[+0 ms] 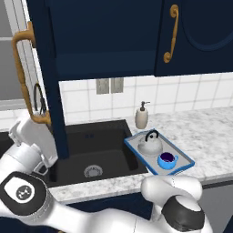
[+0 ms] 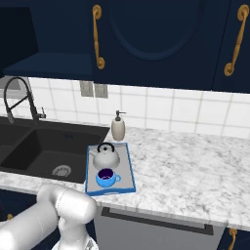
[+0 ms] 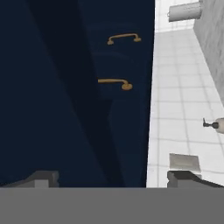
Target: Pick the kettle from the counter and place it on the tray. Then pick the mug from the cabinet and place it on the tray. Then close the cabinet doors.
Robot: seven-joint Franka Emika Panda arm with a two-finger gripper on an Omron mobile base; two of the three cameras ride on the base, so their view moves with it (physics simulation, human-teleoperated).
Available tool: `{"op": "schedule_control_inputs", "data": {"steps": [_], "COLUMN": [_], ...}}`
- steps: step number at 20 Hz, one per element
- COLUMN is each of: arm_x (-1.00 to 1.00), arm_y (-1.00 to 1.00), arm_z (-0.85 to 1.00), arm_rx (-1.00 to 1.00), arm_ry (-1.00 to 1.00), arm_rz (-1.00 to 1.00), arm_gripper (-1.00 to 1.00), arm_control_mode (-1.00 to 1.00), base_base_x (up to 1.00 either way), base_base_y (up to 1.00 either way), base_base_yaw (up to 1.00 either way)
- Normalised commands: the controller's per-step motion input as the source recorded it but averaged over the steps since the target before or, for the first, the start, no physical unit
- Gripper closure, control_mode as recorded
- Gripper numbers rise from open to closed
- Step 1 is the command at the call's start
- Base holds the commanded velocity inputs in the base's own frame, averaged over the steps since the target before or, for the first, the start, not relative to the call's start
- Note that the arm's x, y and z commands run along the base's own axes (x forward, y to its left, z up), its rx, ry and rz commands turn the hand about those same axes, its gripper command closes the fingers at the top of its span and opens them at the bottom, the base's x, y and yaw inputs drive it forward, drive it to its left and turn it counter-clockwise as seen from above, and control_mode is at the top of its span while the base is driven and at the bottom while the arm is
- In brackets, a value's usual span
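Closing step: kettle (image 1: 149, 144) and mug (image 1: 167, 160) rest on the tray (image 1: 182, 156), well apart from the fingers. Gripper (image 3: 116, 178) spread wide, empty, with an open cabinet door (image 3: 52, 100) just ahead; next, push it shut

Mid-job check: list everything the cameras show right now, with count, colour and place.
Squat silver-grey kettle: one, on the tray, far end.
Round blue mug: one, on the tray, near end.
Blue-rimmed grey tray: one, on the counter right of the sink.
Beige soap bottle: one, behind the tray.
Black sink: one, in the speckled counter.
Navy cabinet door: one, swung open, brass handle.
Hand: open, facing the door.
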Motion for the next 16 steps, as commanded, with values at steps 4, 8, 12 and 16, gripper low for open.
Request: {"op": "schedule_control_inputs", "data": {"steps": [4,8,12,16], "arm_x": [0.0,0.13,0.31,0.41], "arm_y": [-0.76,-0.78,-0.77,-0.75], "arm_z": [0.03,0.05,0.09,0.08], "arm_rx": [0.05,0.07,0.09,0.11], "arm_ry": [-0.02,-0.01,0.0,0.0], "arm_rz": [-0.01,0.0,0.03,0.08], "arm_gripper": [-1.0,-1.0,-1.0,-1.0], "arm_control_mode": [-1.0,-1.0,-1.0,-1.0], "base_base_x": [0.0,0.0,0.0,0.0], "base_base_y": [0.0,0.0,0.0,0.0], "base_base_yaw": [0.0,0.0,0.0,0.0]}}
